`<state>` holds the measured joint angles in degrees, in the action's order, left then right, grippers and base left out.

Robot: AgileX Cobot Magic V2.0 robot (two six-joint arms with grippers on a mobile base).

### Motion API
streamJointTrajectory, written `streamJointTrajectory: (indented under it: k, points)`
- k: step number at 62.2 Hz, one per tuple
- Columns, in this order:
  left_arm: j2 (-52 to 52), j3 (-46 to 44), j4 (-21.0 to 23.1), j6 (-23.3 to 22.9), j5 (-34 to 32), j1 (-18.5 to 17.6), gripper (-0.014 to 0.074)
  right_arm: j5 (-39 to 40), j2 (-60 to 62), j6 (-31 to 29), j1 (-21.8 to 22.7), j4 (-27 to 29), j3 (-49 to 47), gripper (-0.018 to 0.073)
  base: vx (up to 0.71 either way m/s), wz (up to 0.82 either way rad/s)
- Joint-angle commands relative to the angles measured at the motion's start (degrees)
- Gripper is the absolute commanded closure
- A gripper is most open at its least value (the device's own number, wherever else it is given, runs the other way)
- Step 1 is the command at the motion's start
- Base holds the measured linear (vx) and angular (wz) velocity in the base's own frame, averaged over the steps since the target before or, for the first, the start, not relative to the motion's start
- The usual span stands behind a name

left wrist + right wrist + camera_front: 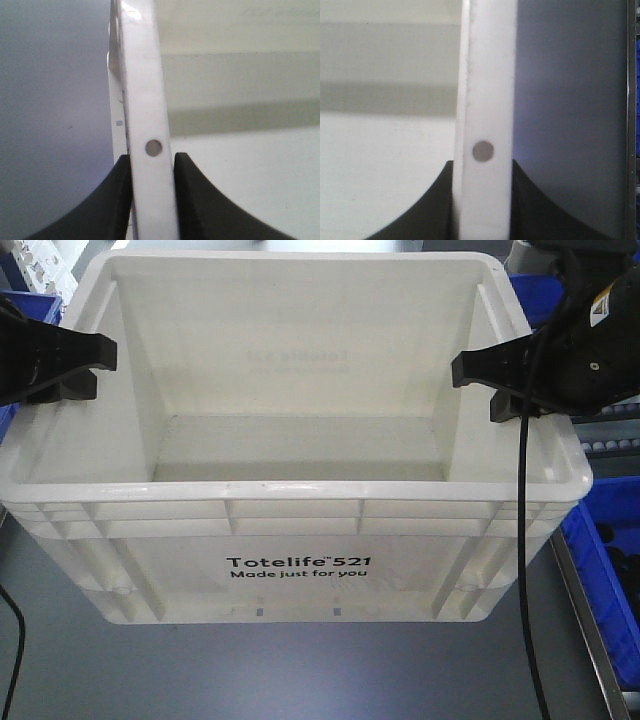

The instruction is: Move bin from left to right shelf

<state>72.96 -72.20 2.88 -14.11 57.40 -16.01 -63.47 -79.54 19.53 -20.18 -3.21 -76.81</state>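
Observation:
The bin [300, 530], a large white tote printed "Totelife 521", fills the front view, empty inside. My left gripper [85, 365] is shut on the bin's left rim; my right gripper [480, 375] is shut on its right rim. In the left wrist view both black fingers [116, 200] press the white rim [147, 100] from either side, just below a small round hole. The right wrist view gives the same picture: the rim [487, 90] stands clamped between the two black fingers [530, 205].
Blue plastic bins stand at the right [605, 570] and at the back left [30, 310]. A grey surface [300, 670] lies below the tote, with a metal rail [590, 640] along its right edge. A black cable [527, 540] hangs from the right arm.

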Motion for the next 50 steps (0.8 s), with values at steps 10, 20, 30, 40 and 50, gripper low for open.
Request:
streamJointTrajectory:
  k: [10, 20, 30, 40, 50]
  points:
    - [-2.5, -2.1, -1.9, 1.0, -5.2, -0.2, 0.0444, 5.7, 3.0, -0.2, 0.4, -2.7, -2.1, 0.0530, 0.23, -0.02]
    - [-2.5, -2.1, -1.9, 1.0, -5.2, -0.2, 0.0444, 5.7, 3.0, -0.2, 0.4, -2.7, -2.1, 0.0530, 0.22, -0.01]
    - [-2.5, -2.1, -1.9, 1.0, -5.1, -0.2, 0.0444, 5.7, 3.0, -0.2, 0.4, -2.7, -2.1, 0.0530, 0.21, -0.01]
    - [-2.5, -2.1, -1.9, 1.0, -5.1, -0.2, 0.0444, 5.7, 3.0, -0.2, 0.4, -2.7, -2.1, 0.0530, 0.20, -0.02]
    - [-2.5, -2.1, -1.9, 1.0, -5.1, -0.2, 0.0444, 5.7, 3.0, -0.2, 0.4, -2.7, -2.1, 0.0530, 0.20, -0.02]
